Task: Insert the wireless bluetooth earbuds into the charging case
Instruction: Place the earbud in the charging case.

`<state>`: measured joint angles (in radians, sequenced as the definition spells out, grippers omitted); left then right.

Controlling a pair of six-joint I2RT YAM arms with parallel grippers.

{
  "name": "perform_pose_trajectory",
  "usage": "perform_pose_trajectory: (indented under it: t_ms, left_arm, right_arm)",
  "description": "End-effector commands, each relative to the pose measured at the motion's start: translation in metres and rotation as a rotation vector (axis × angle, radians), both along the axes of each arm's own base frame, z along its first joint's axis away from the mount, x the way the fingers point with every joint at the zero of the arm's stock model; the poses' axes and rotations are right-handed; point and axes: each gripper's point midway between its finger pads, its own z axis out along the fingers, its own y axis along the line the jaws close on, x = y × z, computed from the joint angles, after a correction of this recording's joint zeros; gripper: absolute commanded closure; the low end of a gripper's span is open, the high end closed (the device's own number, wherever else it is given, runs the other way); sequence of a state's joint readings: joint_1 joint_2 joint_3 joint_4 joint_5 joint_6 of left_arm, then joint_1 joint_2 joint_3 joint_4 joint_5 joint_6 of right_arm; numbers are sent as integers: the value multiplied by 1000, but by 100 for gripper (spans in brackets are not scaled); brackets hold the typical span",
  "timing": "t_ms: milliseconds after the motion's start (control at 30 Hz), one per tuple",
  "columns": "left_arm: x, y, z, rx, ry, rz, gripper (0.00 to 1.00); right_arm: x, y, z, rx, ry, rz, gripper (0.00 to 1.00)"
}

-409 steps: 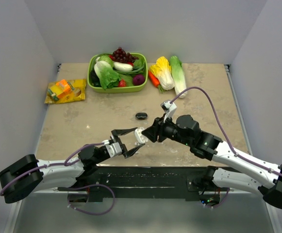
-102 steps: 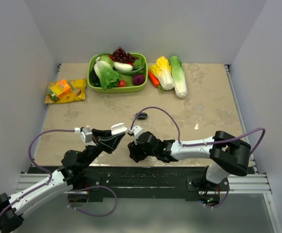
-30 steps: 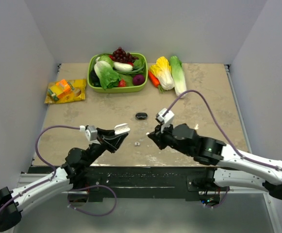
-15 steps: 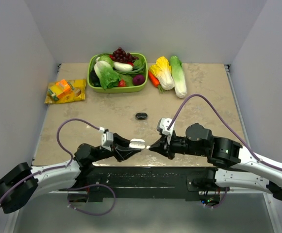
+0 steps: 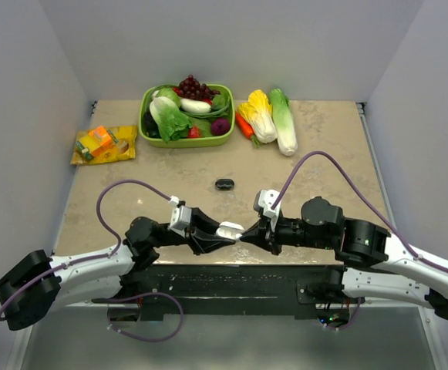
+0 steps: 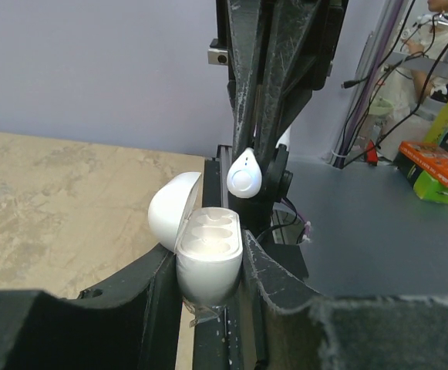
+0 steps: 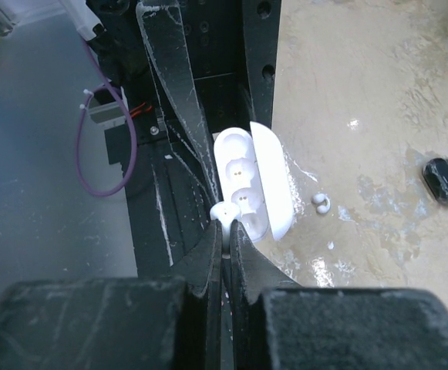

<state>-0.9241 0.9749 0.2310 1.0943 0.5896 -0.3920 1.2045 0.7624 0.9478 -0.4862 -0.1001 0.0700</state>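
my left claw [image 5: 222, 233] is clamped on the white case [image 6: 208, 262], one finger pressed to each side of its body. the lid [image 6: 170, 208] is swung open and both moulded wells face up at me in the left wrist view. my right claw [image 7: 224, 231] is pinched together on the white earbud [image 6: 244, 173], gripping its narrow end so the rounded end hangs below the fingertips. the bud sits just above the case's open mouth, near the rim and apart from it. i cannot tell whether it is lined up over a well.

a second white earbud [image 7: 320, 203] lies loose on the table [image 5: 324, 154], just beside the open lid as the right wrist view shows it. a small black oval thing [image 5: 224, 184] lies farther up the table, well apart from both claws.

the two claws meet tip to tip high over the near strip of the table, close to its front edge. the right wrist view shows the black frame rail right beside the case. behind the claws and out to both sides there is bare tabletop to move over. the green bowl [image 5: 185, 144] of vegetables, the cabbages [image 5: 274, 116] and the orange packet [image 5: 104, 144] sit along the far edge, well apart from the work.
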Motion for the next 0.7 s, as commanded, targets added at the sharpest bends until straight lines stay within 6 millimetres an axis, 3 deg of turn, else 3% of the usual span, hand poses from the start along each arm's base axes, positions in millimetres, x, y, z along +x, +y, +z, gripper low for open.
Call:
perform_pose_trajectory:
  t_ms: [0, 667]
  left_arm:
    - [-10, -5, 17, -28, -85, -57, 100]
    - [-18, -3, 37, -70, -126, -84, 100]
  right_arm:
    - [-2, 3, 10, 33, -21, 22, 100]
    - [-1, 5, -7, -9, 10, 15, 100]
